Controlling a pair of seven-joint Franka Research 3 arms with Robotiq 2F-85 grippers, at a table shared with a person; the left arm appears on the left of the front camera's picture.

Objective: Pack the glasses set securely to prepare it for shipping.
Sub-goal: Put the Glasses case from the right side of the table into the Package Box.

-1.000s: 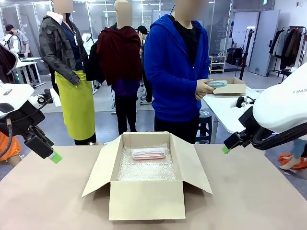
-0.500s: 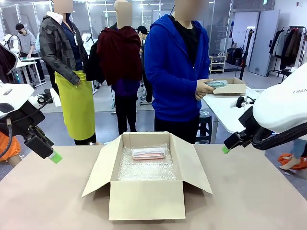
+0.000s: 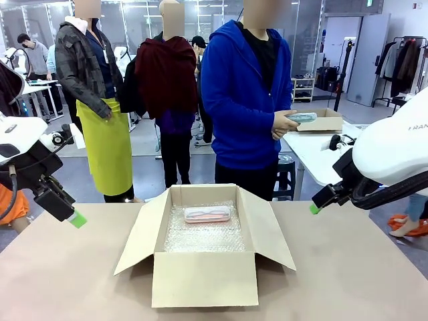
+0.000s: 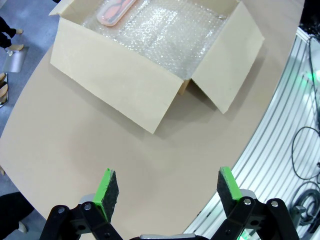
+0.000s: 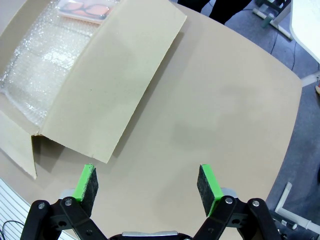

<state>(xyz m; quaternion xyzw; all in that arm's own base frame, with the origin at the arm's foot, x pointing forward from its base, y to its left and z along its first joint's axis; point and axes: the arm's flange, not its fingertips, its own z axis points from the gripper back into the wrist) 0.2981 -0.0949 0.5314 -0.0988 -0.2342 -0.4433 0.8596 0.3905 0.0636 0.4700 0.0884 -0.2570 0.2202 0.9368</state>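
A pale pink glasses case [image 3: 208, 214] lies on bubble wrap at the far end of the open cardboard box [image 3: 204, 277]; it also shows in the left wrist view [image 4: 116, 11] and the right wrist view [image 5: 84, 10]. The person in the blue hoodie stands behind the table and holds the mint green case [image 3: 301, 117] in a hand [image 3: 284, 124]. My left gripper [image 4: 167, 192] hangs open over bare table left of the box, seen from the front [image 3: 72, 215]. My right gripper [image 5: 148, 188] is open above the table right of the box [image 3: 315, 206].
The box's flaps [image 3: 139, 234] spread outward on all sides over the brown table [image 3: 348, 281]. Another cardboard box [image 3: 326, 121] sits on a white table behind. Other people stand farther back.
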